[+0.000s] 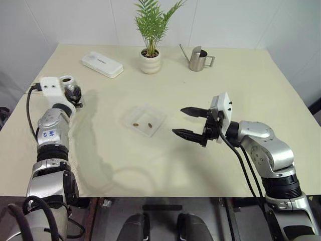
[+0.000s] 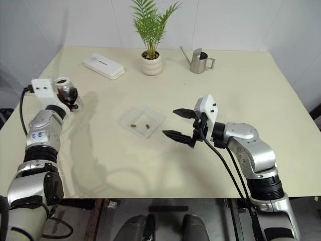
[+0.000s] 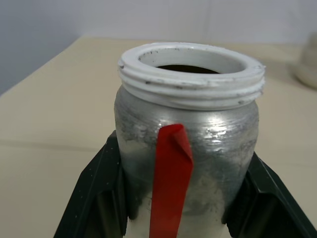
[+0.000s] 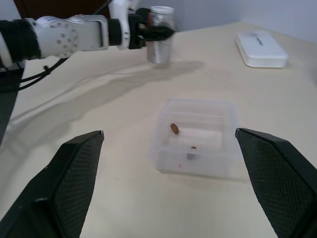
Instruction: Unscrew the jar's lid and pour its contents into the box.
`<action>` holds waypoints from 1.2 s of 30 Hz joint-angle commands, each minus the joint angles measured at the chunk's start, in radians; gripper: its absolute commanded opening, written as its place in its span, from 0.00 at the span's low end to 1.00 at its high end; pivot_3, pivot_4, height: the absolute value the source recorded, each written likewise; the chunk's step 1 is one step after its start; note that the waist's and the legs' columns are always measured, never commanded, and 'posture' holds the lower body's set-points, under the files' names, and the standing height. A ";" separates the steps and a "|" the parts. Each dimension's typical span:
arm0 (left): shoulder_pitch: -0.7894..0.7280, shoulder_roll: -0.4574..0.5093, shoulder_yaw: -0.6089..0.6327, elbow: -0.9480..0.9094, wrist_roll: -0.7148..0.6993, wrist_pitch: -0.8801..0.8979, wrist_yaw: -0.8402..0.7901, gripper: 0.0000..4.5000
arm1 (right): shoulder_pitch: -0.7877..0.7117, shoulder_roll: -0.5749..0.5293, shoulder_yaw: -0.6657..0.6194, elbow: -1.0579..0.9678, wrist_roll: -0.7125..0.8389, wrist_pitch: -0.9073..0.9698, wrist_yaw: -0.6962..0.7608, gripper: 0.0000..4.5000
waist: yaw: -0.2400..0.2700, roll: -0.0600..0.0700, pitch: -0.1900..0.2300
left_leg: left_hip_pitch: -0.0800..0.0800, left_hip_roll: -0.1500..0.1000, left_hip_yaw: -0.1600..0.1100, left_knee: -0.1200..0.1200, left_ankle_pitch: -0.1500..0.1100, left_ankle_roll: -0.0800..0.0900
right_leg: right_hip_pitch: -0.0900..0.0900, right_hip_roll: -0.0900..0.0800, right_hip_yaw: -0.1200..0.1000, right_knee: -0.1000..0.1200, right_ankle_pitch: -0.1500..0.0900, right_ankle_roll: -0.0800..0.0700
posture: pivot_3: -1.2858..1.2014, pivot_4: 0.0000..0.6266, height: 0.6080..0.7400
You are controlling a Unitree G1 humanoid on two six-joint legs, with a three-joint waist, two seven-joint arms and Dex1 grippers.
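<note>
Head view: the left gripper (image 1: 74,93) is clamped on the upright, lidless jar (image 1: 68,83) at the table's (image 1: 241,75) nine o'clock edge. The box (image 1: 144,119) sits mid-table with two brown pieces (image 1: 142,124).

Left wrist view: black fingers (image 3: 99,188) squeeze the jar's silvery sides.

Right wrist view: the right gripper (image 4: 173,183) gapes empty near the box.

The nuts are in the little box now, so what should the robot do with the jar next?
Probably set the jar down on the table. The left gripper holds it upright, away from the box, which already has two nuts in it. The open right gripper holds nothing.
</note>
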 commanded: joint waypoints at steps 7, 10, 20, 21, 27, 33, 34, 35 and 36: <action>0.042 0.038 0.046 0.034 -0.039 -0.052 -0.043 0.63 | -0.013 0.009 -0.021 -0.012 0.003 -0.029 -0.004 1.00 | -0.001 -0.001 -0.001 | 0.000 0.000 0.000 0.000 0.000 0.000 | 0.000 0.000 0.001 0.000 0.000 0.000 | 0.52 0.24 1.00; 0.059 0.045 0.044 0.021 -0.037 -0.044 -0.037 0.84 | -0.014 0.011 -0.022 -0.006 0.003 -0.034 -0.002 1.00 | -0.001 -0.001 -0.001 | 0.001 0.000 0.000 0.000 -0.001 -0.001 | 0.000 0.000 0.001 0.000 0.000 0.000 | 0.52 0.24 1.00; 0.261 0.082 0.034 -0.255 -0.053 0.098 -0.105 1.00 | -0.024 0.006 -0.024 -0.001 0.014 -0.027 0.025 1.00 | -0.006 -0.002 -0.001 | 0.001 0.000 0.001 -0.002 -0.001 -0.001 | -0.001 0.000 0.001 0.000 0.000 0.000 | 0.52 0.24 1.00; 0.315 0.089 0.040 -0.323 -0.059 0.129 -0.114 1.00 | -0.024 0.004 -0.024 -0.002 0.016 -0.025 0.029 1.00 | -0.012 -0.002 -0.001 | 0.002 0.000 0.001 -0.003 -0.001 -0.002 | -0.001 0.000 0.001 0.000 0.000 0.000 | 0.52 0.24 1.00; 0.589 0.144 0.070 -0.596 -0.052 0.175 -0.174 1.00 | -0.026 0.000 -0.014 0.014 0.019 -0.032 0.069 1.00 | -0.025 -0.002 -0.001 | 0.003 0.000 0.000 -0.006 -0.002 -0.002 | -0.002 -0.001 0.002 0.000 0.000 0.000 | 0.52 0.24 1.00; 0.744 0.220 0.046 -0.750 -0.027 0.054 -0.332 1.00 | -0.039 0.011 -0.010 0.055 -0.005 -0.095 0.094 1.00 | -0.022 -0.002 -0.001 | 0.003 0.000 0.000 -0.009 -0.005 -0.008 | -0.001 -0.008 0.004 -0.003 0.001 -0.002 | 0.52 0.24 1.00; 0.757 0.226 0.040 -0.773 -0.030 0.033 -0.358 1.00 | -0.039 0.009 -0.011 0.063 -0.011 -0.111 0.101 1.00 | -0.022 -0.002 -0.001 | 0.003 0.000 0.001 -0.009 -0.005 -0.008 | -0.002 -0.010 0.003 -0.004 0.001 -0.003 | 0.52 0.24 1.00; 0.763 0.231 0.033 -0.799 -0.048 -0.003 -0.407 1.00 | -0.037 0.007 -0.011 0.069 -0.024 -0.136 0.103 1.00 | -0.021 -0.002 -0.001 | 0.003 0.000 0.001 -0.009 -0.005 -0.008 | -0.002 -0.011 0.003 -0.004 0.002 -0.003 | 0.52 0.24 1.00; 0.765 0.233 0.028 -0.820 -0.064 -0.032 -0.447 1.00 | -0.035 0.005 -0.012 0.074 -0.033 -0.155 0.106 1.00 | -0.020 -0.002 -0.001 | 0.003 -0.001 0.001 -0.009 -0.005 -0.008 | -0.001 -0.012 0.003 -0.004 0.002 -0.003 | 0.52 0.24 1.00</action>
